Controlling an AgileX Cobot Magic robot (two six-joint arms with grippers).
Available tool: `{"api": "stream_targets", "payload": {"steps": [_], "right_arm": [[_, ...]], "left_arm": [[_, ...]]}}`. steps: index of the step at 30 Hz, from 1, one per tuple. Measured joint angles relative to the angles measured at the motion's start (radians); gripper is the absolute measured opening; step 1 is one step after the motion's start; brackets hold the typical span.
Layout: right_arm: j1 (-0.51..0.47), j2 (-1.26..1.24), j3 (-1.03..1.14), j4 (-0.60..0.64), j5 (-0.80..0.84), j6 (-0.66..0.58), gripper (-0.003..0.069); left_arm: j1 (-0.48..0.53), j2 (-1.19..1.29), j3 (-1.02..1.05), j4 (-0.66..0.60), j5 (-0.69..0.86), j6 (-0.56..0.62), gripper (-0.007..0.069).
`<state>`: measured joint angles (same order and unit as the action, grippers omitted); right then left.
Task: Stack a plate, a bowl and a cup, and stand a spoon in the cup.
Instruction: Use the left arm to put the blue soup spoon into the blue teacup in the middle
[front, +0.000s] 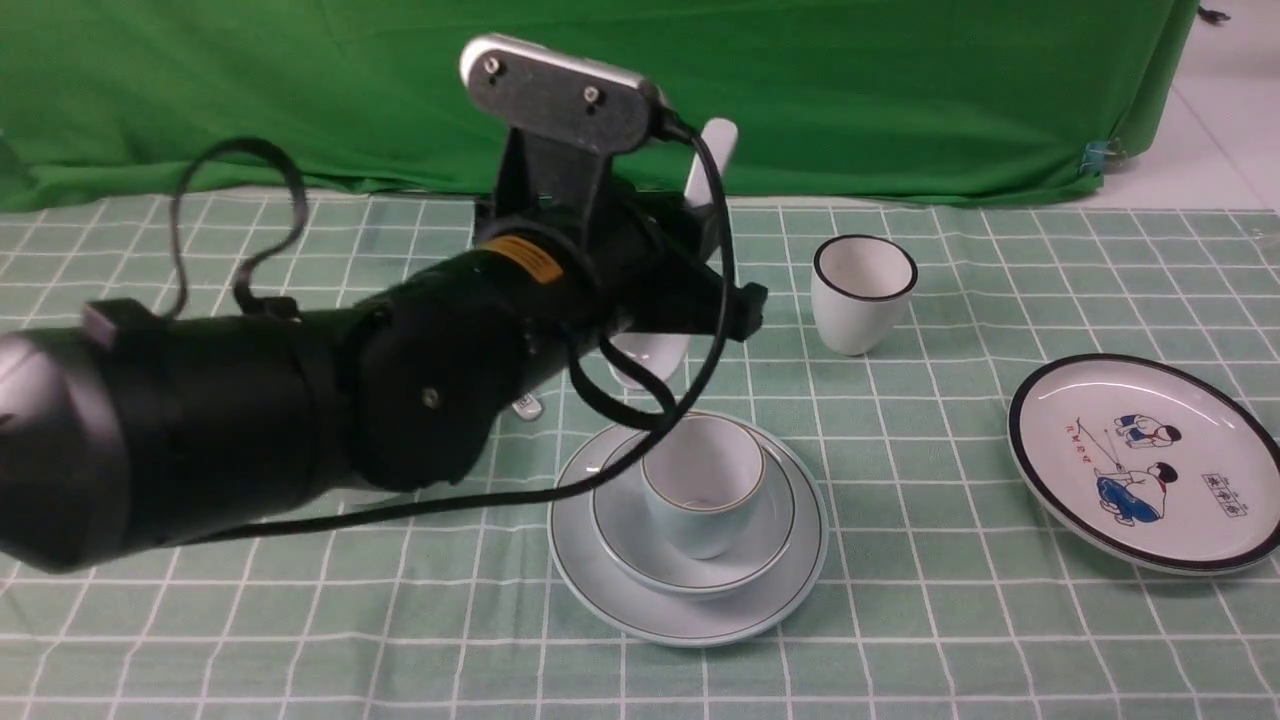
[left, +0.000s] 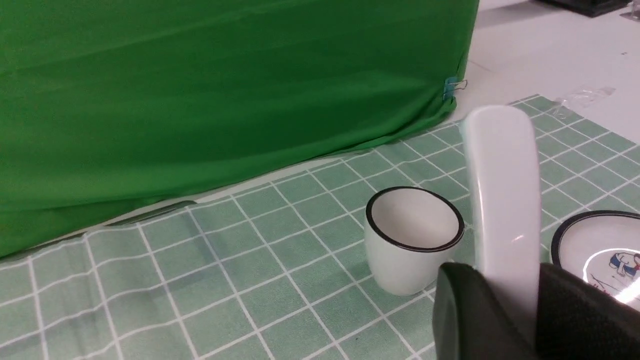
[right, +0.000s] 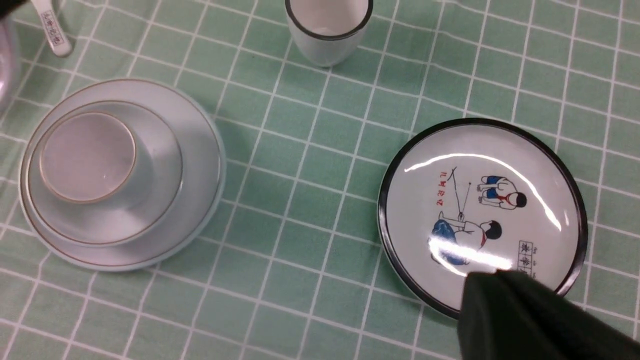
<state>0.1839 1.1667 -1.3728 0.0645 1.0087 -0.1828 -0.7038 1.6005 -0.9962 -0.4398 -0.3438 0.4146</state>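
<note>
My left arm (front: 300, 420) runs from the lower left of the front view up to the centre, with the wrist raised above the table. The left gripper (left: 510, 320) is clamped on the spoon (left: 502, 200), whose handle points upward, leaning slightly. Lower centre, the cup (front: 700, 490) sits in the bowl (front: 620, 530), which sits on the plate (front: 600, 590). The spoon hangs above and a little behind them. The right gripper (right: 492, 295) shows at the lower right of its wrist view, jaws pressed together over the cartoon plate (right: 550, 165).
</note>
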Motion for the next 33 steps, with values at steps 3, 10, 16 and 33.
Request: {"api": "stream_targets", "payload": {"steps": [3,10,16,33], "right_arm": [[0.000,0.000,0.000,0.005,0.000,0.000,0.0020],[0.000,0.000,0.000,0.008,-0.007,0.001,0.0020],[0.000,0.000,0.000,0.008,-0.017,0.001,0.0020],[0.000,0.000,0.000,0.019,-0.030,0.001,0.0020]], "left_arm": [[-0.005,0.059,0.000,0.004,-0.045,-0.063,0.0124],[-0.005,0.141,0.001,0.173,-0.108,-0.279,0.0124],[-0.005,0.170,0.002,0.225,-0.111,-0.374,0.0124],[-0.005,0.200,0.031,0.237,-0.110,-0.389,0.0227]]}}
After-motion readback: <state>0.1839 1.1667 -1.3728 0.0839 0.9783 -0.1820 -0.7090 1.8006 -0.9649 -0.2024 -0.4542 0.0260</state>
